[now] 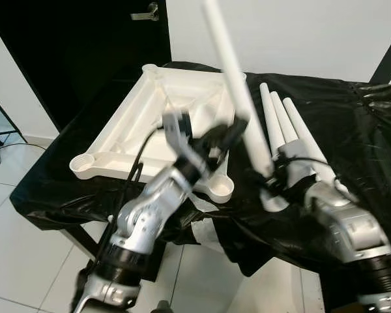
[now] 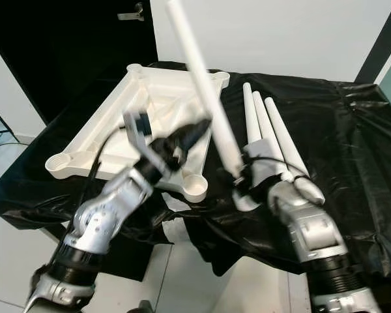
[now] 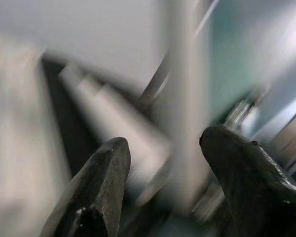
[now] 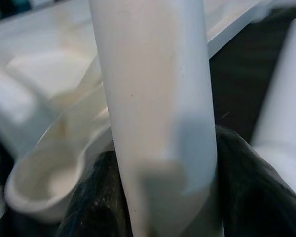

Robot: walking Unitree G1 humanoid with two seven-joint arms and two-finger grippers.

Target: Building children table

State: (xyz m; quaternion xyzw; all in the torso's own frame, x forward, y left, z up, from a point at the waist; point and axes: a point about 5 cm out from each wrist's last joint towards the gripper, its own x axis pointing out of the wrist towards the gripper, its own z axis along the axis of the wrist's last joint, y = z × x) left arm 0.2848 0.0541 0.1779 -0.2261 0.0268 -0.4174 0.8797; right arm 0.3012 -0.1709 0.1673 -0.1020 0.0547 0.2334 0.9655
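An upturned white plastic table top lies on a black-covered table, with round leg sockets at its corners; the near right socket is closest to me. My right gripper is shut on the lower end of a white table leg, which stands almost upright, leaning to the far left. In the right wrist view the table leg sits between the fingers. My left gripper hovers open over the top's near right part, its fingers close beside the held leg. Three more white legs lie side by side to the right.
Black plastic sheeting covers the table and hangs over its front edge. A dark doorway stands behind on the left and a white wall behind. White tiled floor lies in front and to the left.
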